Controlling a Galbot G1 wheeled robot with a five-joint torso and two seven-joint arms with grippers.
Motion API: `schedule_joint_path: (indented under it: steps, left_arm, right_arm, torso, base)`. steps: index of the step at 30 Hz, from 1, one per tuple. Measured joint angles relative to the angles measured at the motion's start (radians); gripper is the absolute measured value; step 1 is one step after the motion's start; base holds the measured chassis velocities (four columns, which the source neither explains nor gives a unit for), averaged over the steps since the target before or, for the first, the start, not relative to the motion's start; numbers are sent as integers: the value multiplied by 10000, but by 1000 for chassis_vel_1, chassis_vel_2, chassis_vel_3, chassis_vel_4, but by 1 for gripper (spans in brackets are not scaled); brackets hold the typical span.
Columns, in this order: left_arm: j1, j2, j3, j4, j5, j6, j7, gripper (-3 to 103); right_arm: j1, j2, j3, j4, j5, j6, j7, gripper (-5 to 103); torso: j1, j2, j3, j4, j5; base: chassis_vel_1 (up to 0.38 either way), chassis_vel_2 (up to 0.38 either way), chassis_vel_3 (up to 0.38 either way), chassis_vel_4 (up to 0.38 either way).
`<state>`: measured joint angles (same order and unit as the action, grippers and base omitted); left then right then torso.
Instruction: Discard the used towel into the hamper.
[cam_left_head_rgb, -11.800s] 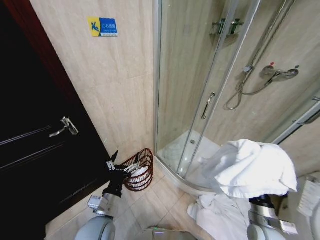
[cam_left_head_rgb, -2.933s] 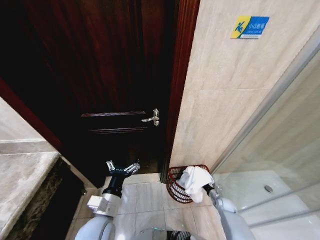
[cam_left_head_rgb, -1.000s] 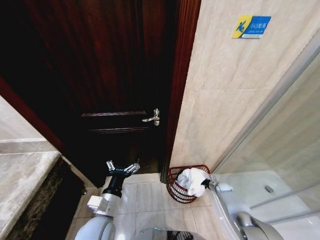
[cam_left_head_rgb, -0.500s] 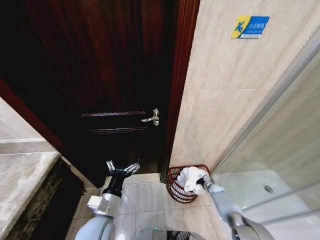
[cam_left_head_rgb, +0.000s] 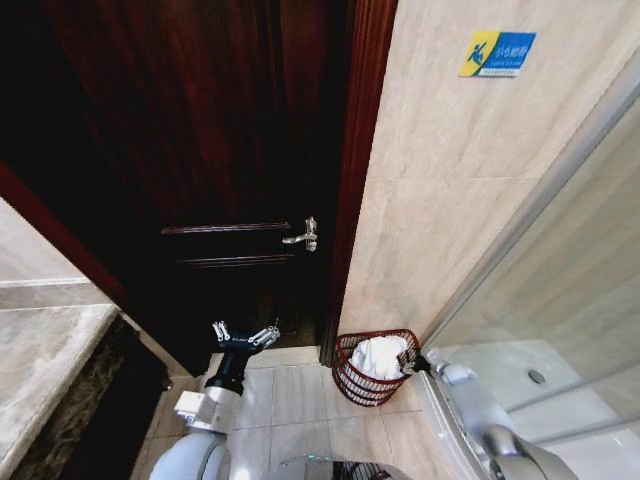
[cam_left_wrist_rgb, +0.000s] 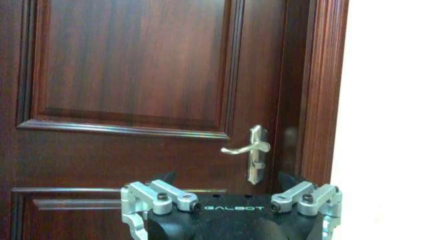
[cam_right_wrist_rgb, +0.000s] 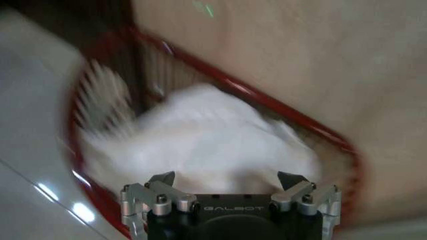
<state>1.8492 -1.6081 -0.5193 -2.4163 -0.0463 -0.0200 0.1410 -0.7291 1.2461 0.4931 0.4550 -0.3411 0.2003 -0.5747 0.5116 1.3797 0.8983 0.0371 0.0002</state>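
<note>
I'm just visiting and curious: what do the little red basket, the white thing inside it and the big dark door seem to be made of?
The small round reddish-brown basket looks like coated wire: thin, see-through ribs. The white towel inside seems soft cloth, bunched in folds. The dark panelled door appears to be glossy varnished wood, with visible grain.

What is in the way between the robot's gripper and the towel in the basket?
Nothing visible. The towel already lies inside the hamper. The right gripper sits at the hamper's rim, open, with the towel directly in front of it. The left gripper is open, up by the door.
</note>
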Motion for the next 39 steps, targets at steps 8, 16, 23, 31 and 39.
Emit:
schedule_joint_path:
  steps: [8,16,23,31,39]
  left_arm:
    - [0,1,0,0,0,0,0,100]
    - [1,0,0,0,-1,0,0,100]
    - [0,0,0,0,0,0,0,100]
    - [0,0,0,0,-1,0,0,100]
    - [0,0,0,0,-1,0,0,100]
  right_arm:
    - [-39,444,-367,41,3228,-858,-973,100]
    - [381,443,-423,-642,2141,-982,1460,100]
    - [615,1383,-612,-1398,3687,-1447,3085,100]
    - [858,1427,-302,-2014,5053,-2837,3729,100]
    - [589,1009,-436,-1144,4114,-1659,2758,100]
  torso:
    - [-1,0,0,3,0]
    - [0,0,0,-4,-1]
    - [0,0,0,4,5]
    - [0,0,0,0,0]
    - [0,0,0,-3,-6]
  base:
    - [0,0,0,0]
    - [0,0,0,0]
    - [0,0,0,0]
    - [0,0,0,0]
    - [0,0,0,0]
